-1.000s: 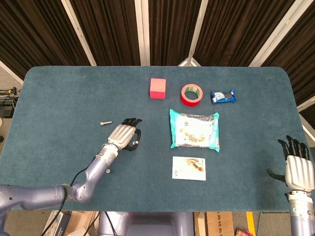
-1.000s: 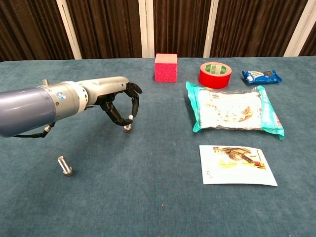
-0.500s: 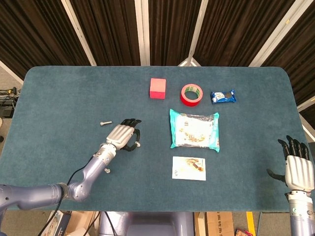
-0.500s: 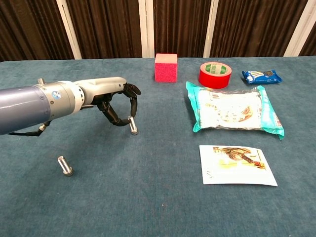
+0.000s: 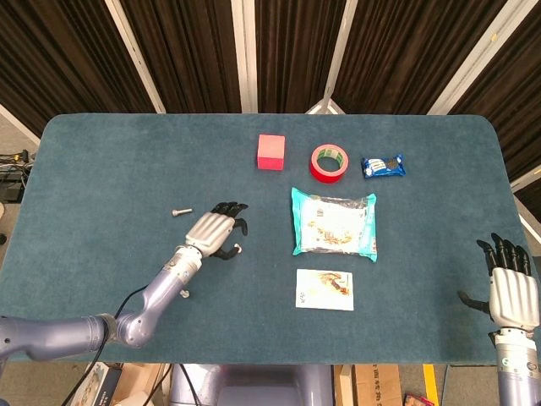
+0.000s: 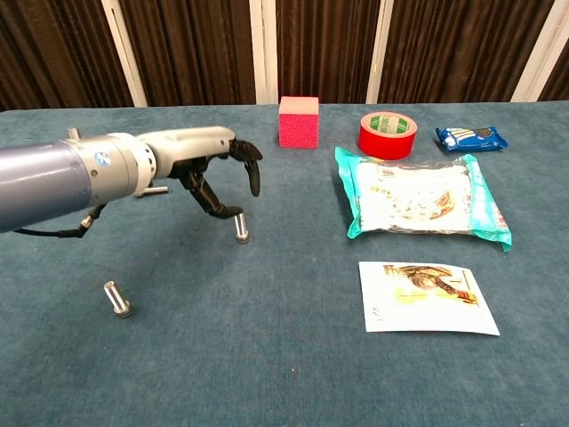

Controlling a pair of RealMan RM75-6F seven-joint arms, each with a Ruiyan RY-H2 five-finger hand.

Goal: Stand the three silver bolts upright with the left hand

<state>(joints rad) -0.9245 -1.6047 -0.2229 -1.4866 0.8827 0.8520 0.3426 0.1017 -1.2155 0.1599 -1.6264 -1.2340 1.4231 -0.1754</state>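
Left hand (image 6: 209, 169) hangs over the left-centre of the worktop (image 5: 101, 169), fingers spread and lifted, holding nothing. Half a second earlier its fingertips were closed around the middle bolt (image 6: 241, 229); now they have come off it, one lower finger remaining just beside the top of the bolt's shank, contact uncertain. That bolt stands upright on its own, head down, near the worktop's centre and left of the snack bag (image 6: 418, 200). Judged as a release just completed: the bolt looks set and stable. A second bolt (image 6: 116, 299) stands nearer the front edge to the left, apparently upright though slightly tilted in the chest view. The third bolt (image 5: 181, 211) lies on its side farther back on the left, well apart from the others; it is the one left to do. Next step is likely to clear the hand without knocking the freed bolt, then reach back-left for the lying one. Right hand (image 5: 512, 288) rests at the right front corner, fingers apart, empty. Pink block (image 6: 298, 121), red tape roll (image 6: 388, 134) and card (image 6: 425, 296) untouched.
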